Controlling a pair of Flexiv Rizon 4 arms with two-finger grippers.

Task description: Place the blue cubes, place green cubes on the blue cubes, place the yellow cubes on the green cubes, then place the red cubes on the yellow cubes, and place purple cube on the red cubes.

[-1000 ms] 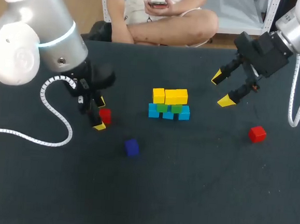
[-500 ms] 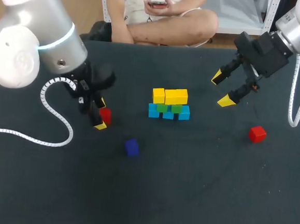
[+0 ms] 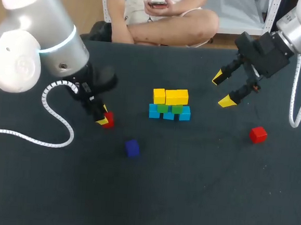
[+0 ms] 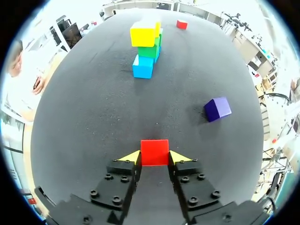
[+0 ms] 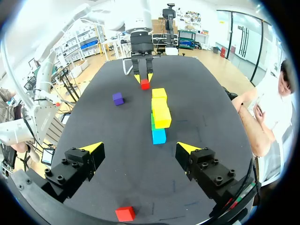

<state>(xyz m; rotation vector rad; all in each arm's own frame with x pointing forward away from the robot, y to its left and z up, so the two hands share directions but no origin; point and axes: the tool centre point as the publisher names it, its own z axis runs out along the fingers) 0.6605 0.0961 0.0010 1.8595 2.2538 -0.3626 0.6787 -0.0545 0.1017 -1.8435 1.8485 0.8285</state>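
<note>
1. Now the left gripper [image 4: 154, 157] is clamped on one red cube [image 4: 154, 152]. In the left wrist view both yellow tips press on its two sides. This cube is to the left of the stack and a little nearer, low over the table [image 3: 196, 194]. I cannot tell whether it is already off the surface.
2. The stack stands in the middle: blue cubes [image 3: 154, 111] at the base, green cubes [image 3: 163, 108] on them, yellow cubes [image 3: 177, 97] on top. The yellow row is where the red cubes must go.
3. As I judge, the step in hand is to carry this red cube onto the yellow row. To do it well, lift straight up first, above the yellow top, and only then travel right. This way the cube does not hit the stack from the side.
4. Come down vertically, with the cube's edges parallel to the yellow ones. Let it sit fully on the yellow surface before the fingers release, and open them only a little so they do not push the row.
5. The right gripper [image 3: 224, 89] hangs to the far right of the stack, its fingers wide apart and holding nothing. The second red cube [image 3: 258, 134] lies on the table to the right of the stack, on the nearer side. The purple cube [image 3: 132, 147] lies near and left, apart from all, and I think it comes last.
</note>
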